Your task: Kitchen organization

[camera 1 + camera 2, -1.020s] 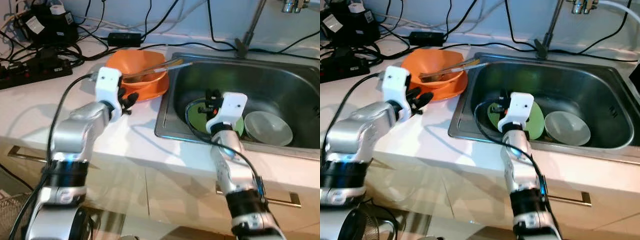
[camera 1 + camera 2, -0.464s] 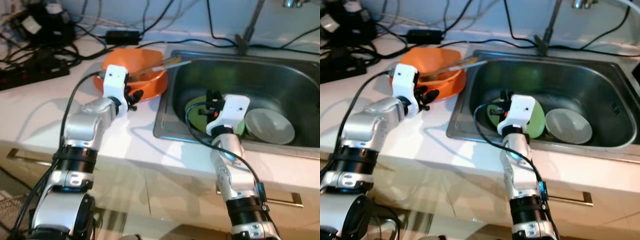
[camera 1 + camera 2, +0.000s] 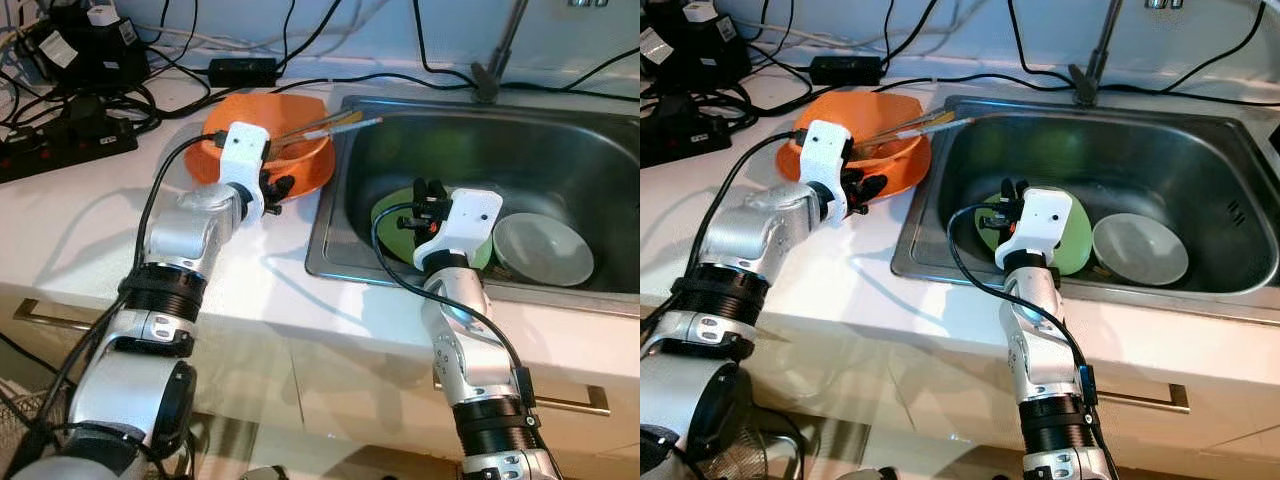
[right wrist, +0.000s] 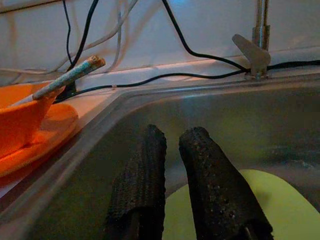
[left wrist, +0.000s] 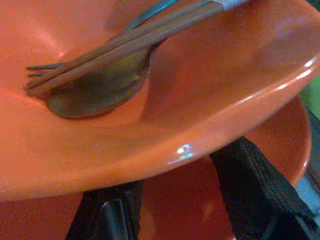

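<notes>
At upper left of centre, my left gripper [image 3: 277, 187] spreads its fingers [image 5: 260, 192] under the orange bowl [image 3: 262, 140] rim (atop one orange plate [image 5: 272, 135]). Two chopsticks [image 5: 130, 42] and one spoon [image 5: 95, 90] point toward the sink [image 3: 590, 135]. Right gripper [image 3: 428, 193], fingers nearly together and empty, hovers mid-frame over one green plate [image 3: 1072, 240], beside one grey bowl [image 3: 542, 250].

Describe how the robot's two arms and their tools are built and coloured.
Both arms are silver metal segments joined by black ribbed rings, each ending in a white boxy wrist block. A black cable loops along each arm. The left tool and right tool each have two long black, textured fingers.
</notes>
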You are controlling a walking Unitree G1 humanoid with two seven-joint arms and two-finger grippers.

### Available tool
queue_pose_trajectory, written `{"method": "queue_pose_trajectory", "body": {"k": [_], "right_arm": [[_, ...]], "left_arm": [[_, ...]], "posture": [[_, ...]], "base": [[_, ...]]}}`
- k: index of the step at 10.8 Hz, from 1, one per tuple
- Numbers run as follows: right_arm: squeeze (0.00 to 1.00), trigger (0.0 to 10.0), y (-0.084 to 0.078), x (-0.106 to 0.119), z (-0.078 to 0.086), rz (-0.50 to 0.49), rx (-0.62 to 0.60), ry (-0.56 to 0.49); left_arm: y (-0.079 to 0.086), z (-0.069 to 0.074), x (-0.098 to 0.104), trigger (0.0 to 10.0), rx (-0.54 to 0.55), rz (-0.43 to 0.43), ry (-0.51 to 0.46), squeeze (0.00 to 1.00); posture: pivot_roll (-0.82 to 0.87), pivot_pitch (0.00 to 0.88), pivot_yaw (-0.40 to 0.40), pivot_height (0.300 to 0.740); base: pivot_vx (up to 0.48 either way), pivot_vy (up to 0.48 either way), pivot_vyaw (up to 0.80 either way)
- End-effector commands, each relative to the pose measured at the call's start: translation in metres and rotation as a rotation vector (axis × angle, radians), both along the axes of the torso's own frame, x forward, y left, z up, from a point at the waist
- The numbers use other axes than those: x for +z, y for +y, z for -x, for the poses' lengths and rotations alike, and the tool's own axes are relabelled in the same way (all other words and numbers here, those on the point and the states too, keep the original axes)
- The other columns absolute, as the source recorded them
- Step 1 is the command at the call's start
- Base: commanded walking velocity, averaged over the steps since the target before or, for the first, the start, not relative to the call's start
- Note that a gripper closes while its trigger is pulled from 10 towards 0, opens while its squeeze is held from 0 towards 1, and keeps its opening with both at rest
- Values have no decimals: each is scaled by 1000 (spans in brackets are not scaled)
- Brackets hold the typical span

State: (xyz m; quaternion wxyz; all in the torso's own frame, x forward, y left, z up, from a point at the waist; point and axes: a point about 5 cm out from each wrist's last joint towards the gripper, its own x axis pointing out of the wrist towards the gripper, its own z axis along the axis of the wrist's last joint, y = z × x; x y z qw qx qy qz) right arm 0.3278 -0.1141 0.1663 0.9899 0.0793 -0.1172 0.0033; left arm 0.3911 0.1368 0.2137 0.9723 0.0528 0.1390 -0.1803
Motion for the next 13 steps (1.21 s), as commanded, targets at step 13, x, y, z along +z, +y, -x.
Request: {"method": "queue_pose_trajectory", "body": {"k": [13], "right_arm": [[0,10000,9,-26,-19,8,60,127]], "left_arm": [[89,94,-19,10000,165,-124,169,0]], "posture": [[323,110,17,740]], "base": [[0,0,0]]}}
